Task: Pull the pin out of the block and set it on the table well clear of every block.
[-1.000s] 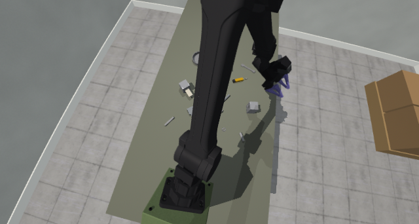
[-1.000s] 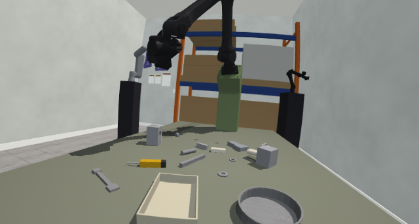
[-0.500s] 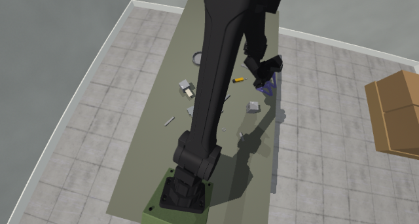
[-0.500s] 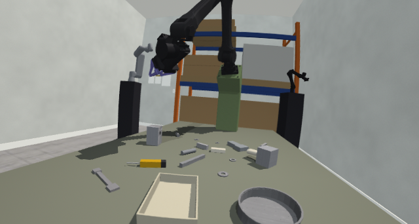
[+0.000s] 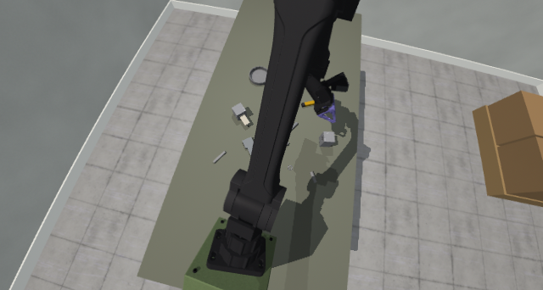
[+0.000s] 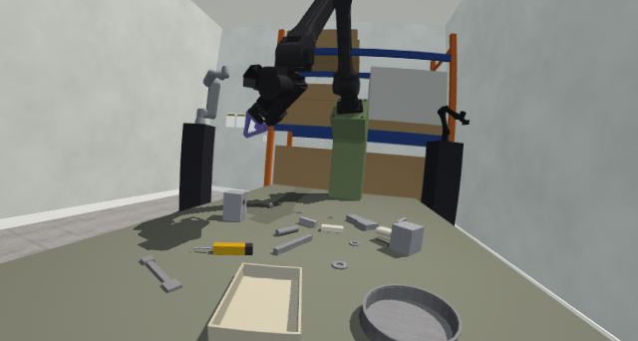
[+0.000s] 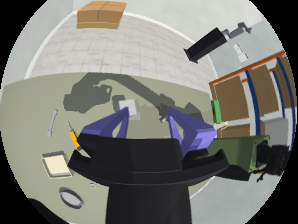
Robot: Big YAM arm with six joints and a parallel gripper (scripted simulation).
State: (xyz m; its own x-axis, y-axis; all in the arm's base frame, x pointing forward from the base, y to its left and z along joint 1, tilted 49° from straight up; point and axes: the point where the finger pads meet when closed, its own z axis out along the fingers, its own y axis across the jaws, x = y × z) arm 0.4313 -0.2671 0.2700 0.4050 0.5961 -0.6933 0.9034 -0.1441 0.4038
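The purple fingers (image 5: 333, 110) (image 6: 246, 125) stand parted, grasping nothing, well above the desk (image 5: 229, 86) (image 6: 100, 291) (image 7: 30, 115). Lower down and well apart from them, on the far side of the arm in the top view, the cream pin (image 5: 245, 120) (image 6: 383, 231) sits in its grey block (image 5: 239, 109) (image 6: 407, 238), one end sticking out sideways (neither can be made out in the wrist view). The other grey block (image 5: 327, 139) (image 6: 234, 205) (image 7: 128, 107) is below the fingers, appearing just beyond the left-hand fingertip in the wrist picture. A yellow screwdriver (image 5: 309, 103) (image 6: 232, 248) (image 7: 74, 139) also lies lower than the fingers, untouched by them.
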